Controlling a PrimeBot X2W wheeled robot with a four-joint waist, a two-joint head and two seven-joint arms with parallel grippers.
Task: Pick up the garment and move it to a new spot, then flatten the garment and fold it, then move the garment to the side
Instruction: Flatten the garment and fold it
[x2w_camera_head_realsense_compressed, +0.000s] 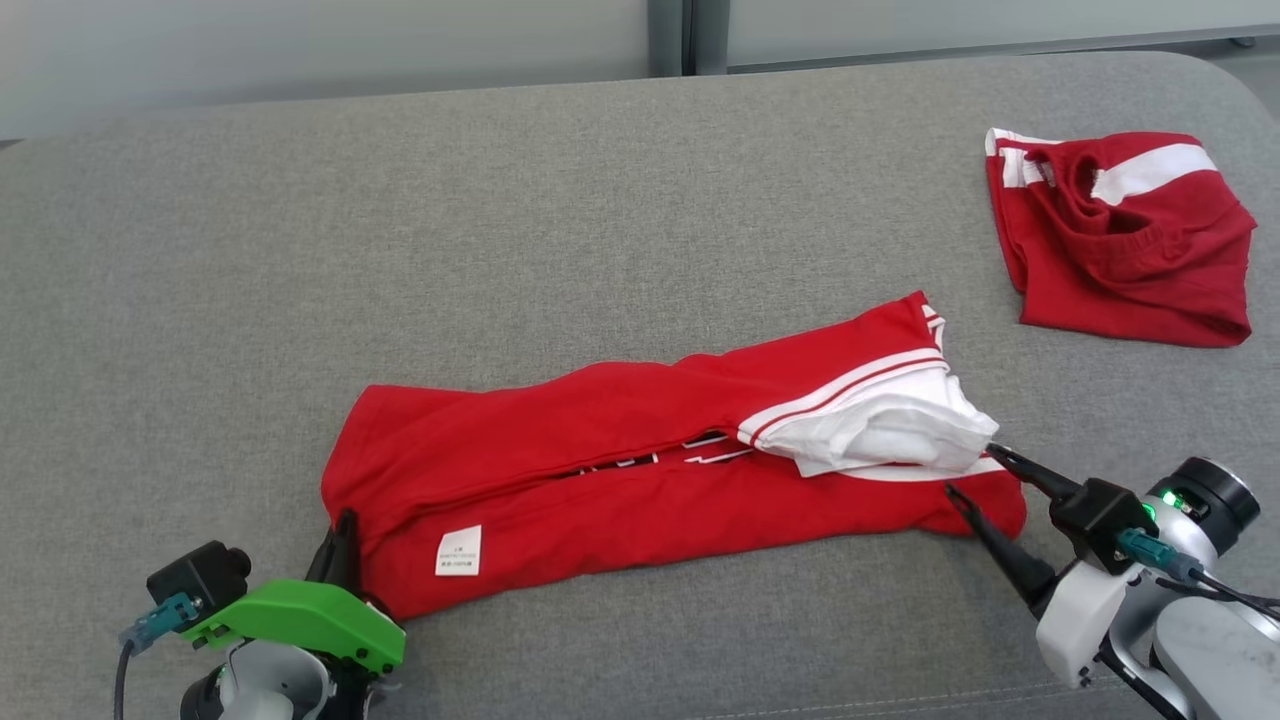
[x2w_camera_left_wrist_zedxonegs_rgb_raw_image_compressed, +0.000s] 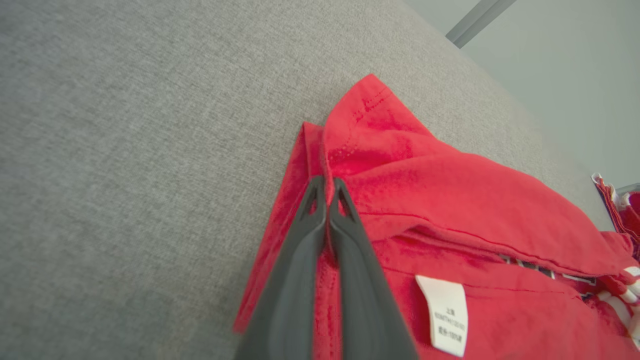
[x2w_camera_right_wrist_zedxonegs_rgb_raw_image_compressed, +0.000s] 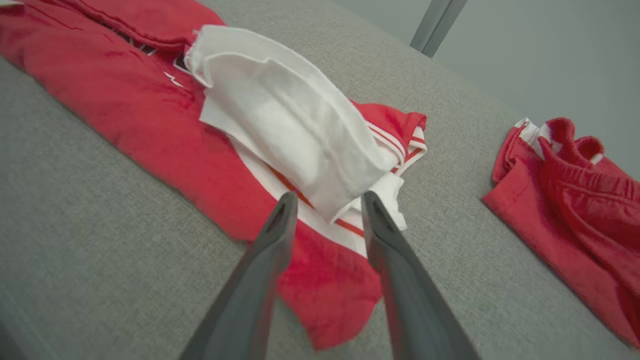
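Garment (x2w_camera_head_realsense_compressed: 600, 420) lying lengthwise left-right, white end (x2w_camera_head_realsense_compressed: 880, 425), perhaps sleeve, rightward

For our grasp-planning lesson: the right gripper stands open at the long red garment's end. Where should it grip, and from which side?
Probably the near corner of the red garment, approached low from the right, where the right gripper is. Layers lie flat and stacked there; the white flap sits loose on top and might lift alone.

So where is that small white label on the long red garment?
In the head view the white label sits on the lower fold of the long red garment, near its left end, just right of the left tool.
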